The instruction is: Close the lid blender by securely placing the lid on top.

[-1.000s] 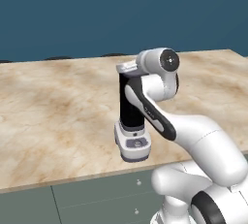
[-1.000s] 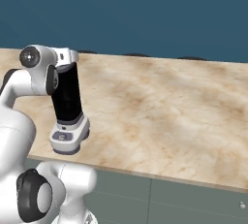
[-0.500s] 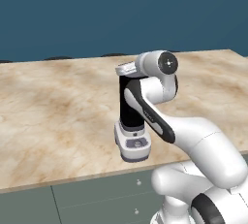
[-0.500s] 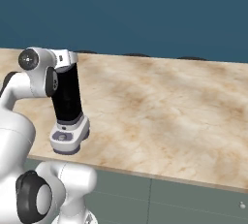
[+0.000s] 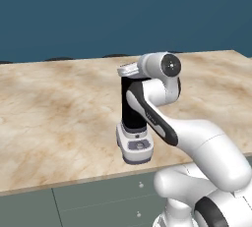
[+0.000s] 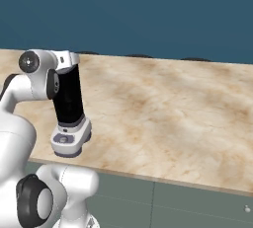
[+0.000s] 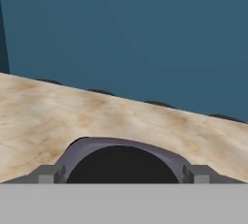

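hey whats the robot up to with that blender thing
The white arm is reaching over the blender, which stands near the front edge of a marble counter. In the left base view the grey lid sits at the top of the black jar, right by the hand. In the hand view the gripper has a tip on each side of a grey-rimmed dark round shape, seemingly the lid or the jar mouth. Whether the lid is fully seated, I cannot tell.
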